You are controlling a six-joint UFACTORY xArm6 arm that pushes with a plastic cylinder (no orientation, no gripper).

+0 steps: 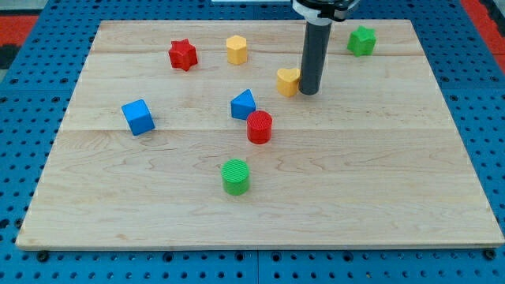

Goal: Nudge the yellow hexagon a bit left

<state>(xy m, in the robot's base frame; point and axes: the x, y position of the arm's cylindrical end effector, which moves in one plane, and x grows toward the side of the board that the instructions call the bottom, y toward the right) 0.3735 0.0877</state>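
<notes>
A yellow hexagon block (236,49) sits near the view's top, left of centre. A second yellow block (288,81), heart-shaped, lies lower and to the right. My tip (308,92) rests on the board against this second yellow block's right side. The tip is to the right of and below the yellow hexagon, well apart from it. The dark rod rises from the tip to the view's top edge.
A red star (182,54) lies left of the hexagon. A green star-like block (362,40) is at the top right. A blue triangle (243,104) and a red cylinder (259,127) sit mid-board. A blue cube (138,117) is at the left, a green cylinder (235,176) below. All rest on the wooden board (379,197).
</notes>
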